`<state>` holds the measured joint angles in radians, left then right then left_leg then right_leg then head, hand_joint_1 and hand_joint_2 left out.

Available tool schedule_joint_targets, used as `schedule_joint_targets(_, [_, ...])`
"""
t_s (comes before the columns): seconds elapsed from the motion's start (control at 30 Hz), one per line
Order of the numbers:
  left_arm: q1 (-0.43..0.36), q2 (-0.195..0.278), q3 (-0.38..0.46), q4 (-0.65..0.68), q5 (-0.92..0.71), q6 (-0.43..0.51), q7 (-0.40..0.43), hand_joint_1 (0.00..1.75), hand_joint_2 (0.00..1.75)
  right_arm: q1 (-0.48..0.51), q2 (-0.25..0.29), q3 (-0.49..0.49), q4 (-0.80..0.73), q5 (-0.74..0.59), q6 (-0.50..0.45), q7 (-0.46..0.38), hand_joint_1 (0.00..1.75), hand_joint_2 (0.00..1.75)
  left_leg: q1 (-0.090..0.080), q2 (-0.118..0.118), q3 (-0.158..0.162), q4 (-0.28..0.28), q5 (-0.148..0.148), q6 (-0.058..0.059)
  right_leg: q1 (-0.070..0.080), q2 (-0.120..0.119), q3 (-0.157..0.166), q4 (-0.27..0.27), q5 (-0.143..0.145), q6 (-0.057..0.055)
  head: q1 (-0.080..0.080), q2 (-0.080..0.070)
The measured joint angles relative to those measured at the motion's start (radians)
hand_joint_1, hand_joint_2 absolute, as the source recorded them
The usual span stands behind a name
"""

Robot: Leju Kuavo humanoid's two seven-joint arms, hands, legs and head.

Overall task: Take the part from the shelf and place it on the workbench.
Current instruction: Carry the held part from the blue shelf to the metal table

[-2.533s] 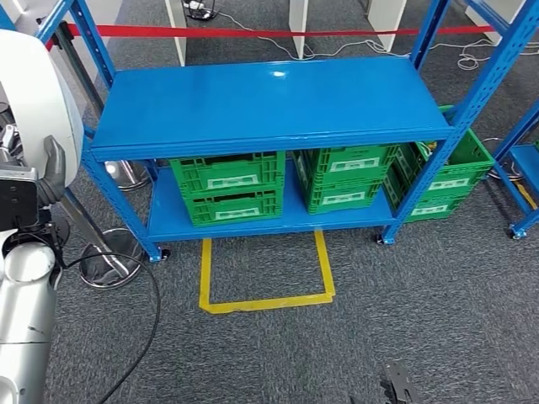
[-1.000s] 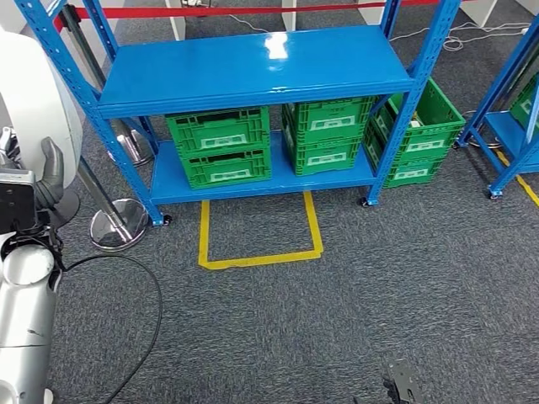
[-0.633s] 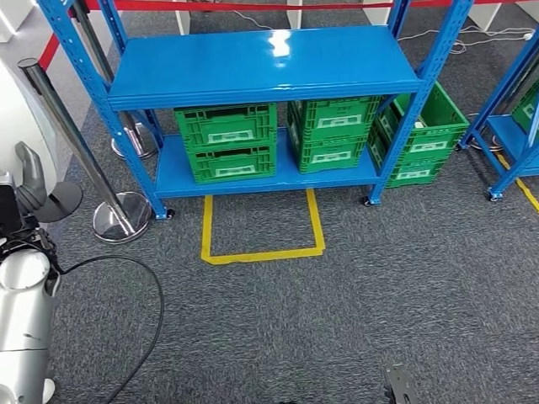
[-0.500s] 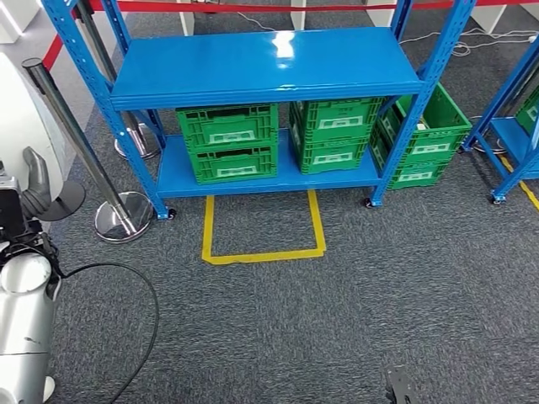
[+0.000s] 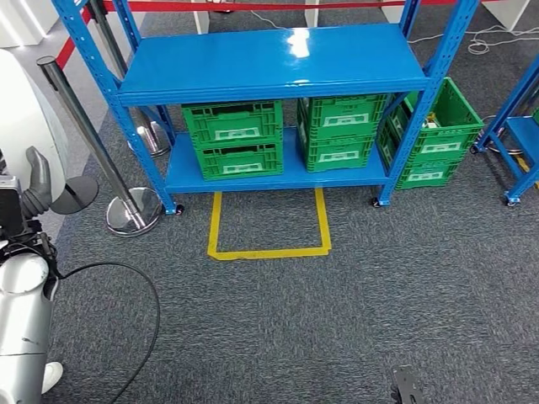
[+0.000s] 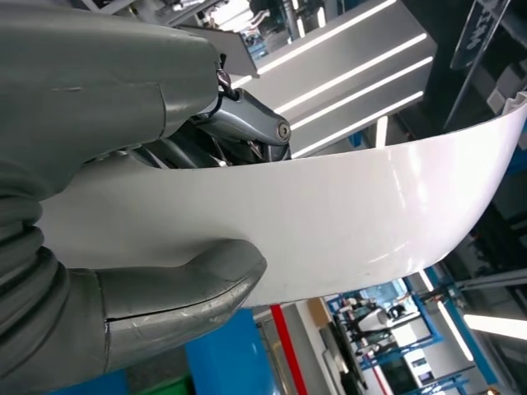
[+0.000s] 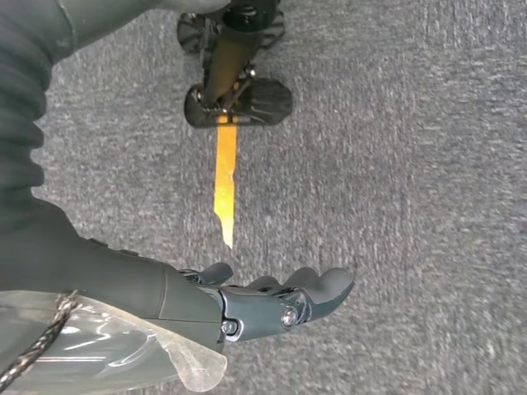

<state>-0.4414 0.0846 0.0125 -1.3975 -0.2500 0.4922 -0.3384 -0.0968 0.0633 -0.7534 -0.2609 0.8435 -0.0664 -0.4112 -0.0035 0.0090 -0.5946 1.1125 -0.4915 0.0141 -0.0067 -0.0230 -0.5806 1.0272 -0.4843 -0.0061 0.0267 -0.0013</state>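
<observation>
Grey short-pile carpet (image 5: 381, 320) covers the floor in the head view, marked by a three-sided outline of yellow tape (image 5: 270, 236) just in front of a blue painted-steel shelf unit (image 5: 273, 63). Its glossy top board is bare; along the lower board's front edge stand ribbed green plastic crates (image 5: 232, 139) with white labels, and a further stack of two green crates (image 5: 439, 135) sits on the floor outside the unit's right post. A chromed stanchion with a round base (image 5: 130, 210) stands at the unit's left corner, and a black cable (image 5: 136, 328) hangs in a loop from the robot's left arm. The left hand (image 5: 34, 181) is raised at the left edge against a large, smooth white curved shell part (image 5: 29, 126).

Left wrist view: the left hand (image 6: 174, 280) is clamped on the white shell (image 6: 348, 222), the thick grey thumb lying across its glossy convex face and darker fingers on the far side. The part is thus off the shelf and carried; no workbench is seen.

Right wrist view: the right hand (image 7: 273, 300) hangs over the carpet, holding nothing, fingers extended and slightly apart.

Judged risks: the slick, curved surface offers little friction, so the shell could slip from a one-handed hold while walking. The cable and the stanchion base are trip or snag hazards. The wide shell could strike a post of the unit when the robot turns.
</observation>
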Motion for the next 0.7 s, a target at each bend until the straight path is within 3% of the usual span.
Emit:
schedule_joint_targets(0.07, [-0.004,0.004,-0.002,-0.005,-0.021,0.002,0.0,1.75,1.75,-0.001,0.001,-0.001,0.0,0.0,-0.001,0.002,0.0,1.75,-0.011,0.018,0.039,-0.081,0.014,0.016,0.002,-0.011,-0.002,-0.001,0.004,0.005,0.0,0.0])
schedule_joint_targets(0.13, [-0.006,0.01,-0.005,-0.011,-0.06,0.005,0.004,1.75,1.75,0.0,0.001,-0.003,0.0,0.001,-0.003,0.007,0.0,1.75,-0.015,0.016,0.04,-0.099,0.015,0.019,0.001,-0.023,-0.004,-0.005,0.009,0.014,0.0,0.0])
schedule_joint_targets(0.2, [-0.008,0.016,-0.009,-0.019,-0.084,0.007,0.011,1.75,1.75,-0.001,0.0,-0.004,0.0,0.002,-0.004,0.009,0.0,1.75,-0.009,0.007,0.04,-0.115,0.026,0.022,0.001,-0.018,-0.016,0.009,-0.006,0.023,0.001,0.0])
schedule_joint_targets(0.27, [-0.01,0.017,-0.013,-0.023,-0.089,0.009,0.015,1.75,1.75,-0.002,-0.001,-0.005,0.0,0.002,-0.004,0.01,0.0,1.75,-0.004,-0.002,0.037,-0.126,0.037,0.025,0.0,0.006,-0.058,0.095,-0.059,0.03,0.002,0.0])
schedule_joint_targets(0.33, [-0.008,0.018,-0.016,-0.024,-0.091,0.01,0.016,1.75,1.75,0.0,-0.001,-0.006,0.0,0.003,-0.004,0.011,0.0,1.75,-0.004,-0.014,0.029,-0.126,0.042,0.027,-0.002,0.019,-0.119,0.234,-0.119,0.036,0.002,0.0])
schedule_joint_targets(0.37, [-0.005,0.018,-0.017,-0.024,-0.092,0.01,0.016,1.75,1.75,0.002,-0.001,-0.006,0.0,0.003,-0.004,0.011,0.0,1.75,-0.004,-0.021,0.027,-0.125,0.044,0.026,-0.003,0.021,-0.137,0.277,-0.13,0.038,0.002,0.0])
schedule_joint_targets(0.4, [-0.003,0.018,-0.018,-0.024,-0.093,0.01,0.016,1.75,1.75,0.003,-0.001,-0.006,0.0,0.003,-0.004,0.011,0.0,1.75,-0.004,-0.029,0.025,-0.124,0.046,0.025,-0.003,0.021,-0.136,0.281,-0.12,0.04,0.002,0.0])
schedule_joint_targets(0.47, [-0.001,0.018,-0.018,-0.025,-0.094,0.01,0.016,1.75,1.75,0.003,-0.002,-0.007,0.0,0.003,-0.004,0.011,0.0,1.75,-0.002,-0.045,0.024,-0.119,0.046,0.021,-0.007,0.03,-0.077,0.168,-0.052,0.042,0.002,0.0])
schedule_joint_targets(0.53, [-0.003,0.018,-0.02,-0.026,-0.096,0.012,0.016,1.75,1.75,0.003,-0.002,-0.007,0.0,0.003,-0.003,0.011,0.0,1.75,-0.002,-0.059,0.015,-0.106,0.044,0.012,-0.014,0.066,-0.011,0.041,-0.011,0.042,0.001,0.0])
schedule_joint_targets(0.6, [-0.005,0.018,-0.022,-0.029,-0.101,0.015,0.016,1.75,1.75,0.004,-0.002,-0.007,0.001,0.003,-0.003,0.012,0.0,1.75,-0.002,-0.074,-0.002,-0.095,0.048,0.001,-0.016,0.087,0.008,0.004,-0.013,0.037,0.0,0.0])
schedule_joint_targets(0.67, [-0.004,0.019,-0.023,-0.033,-0.105,0.017,0.016,1.75,1.75,0.005,-0.001,-0.007,0.001,0.004,-0.003,0.013,0.0,1.75,0.0,-0.088,-0.012,-0.091,0.052,-0.009,-0.017,0.071,0.006,0.002,-0.009,0.027,0.001,0.0])
schedule_joint_targets(0.7, [-0.004,0.02,-0.024,-0.035,-0.106,0.017,0.016,1.75,1.75,0.005,-0.001,-0.007,0.001,0.005,-0.003,0.013,0.0,1.75,0.0,-0.083,-0.017,-0.082,0.045,-0.015,-0.019,0.062,0.007,0.0,-0.007,0.021,-0.001,0.0])
